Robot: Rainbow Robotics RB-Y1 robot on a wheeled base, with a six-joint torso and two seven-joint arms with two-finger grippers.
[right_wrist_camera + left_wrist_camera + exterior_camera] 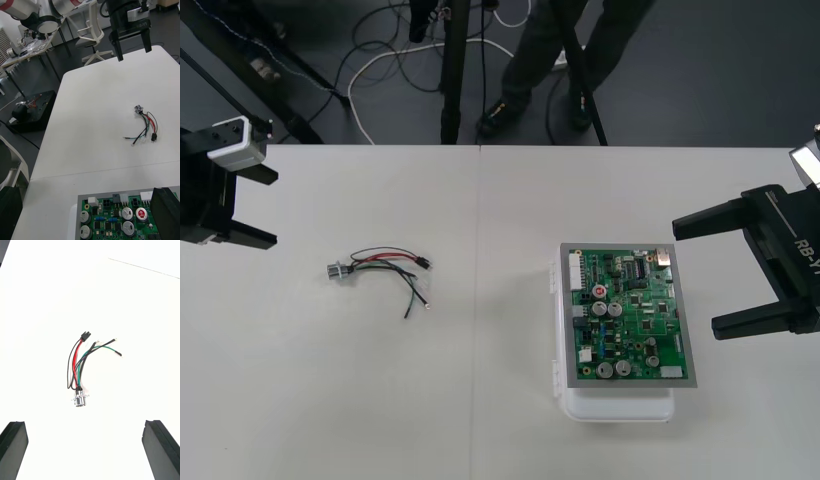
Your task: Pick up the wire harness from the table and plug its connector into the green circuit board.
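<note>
On the pale table [380, 400] the wire harness [385, 272] lies loose near the left gripper [272, 208], which is spread wide, likely to grab it (plug not in yet). The right gripper [695, 280], spread wide too, hangs beside the green board [632, 315].

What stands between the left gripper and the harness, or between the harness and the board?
Nothing visible. Only bare table lies between the open left gripper and the harness, and between the harness and the green board.
</note>
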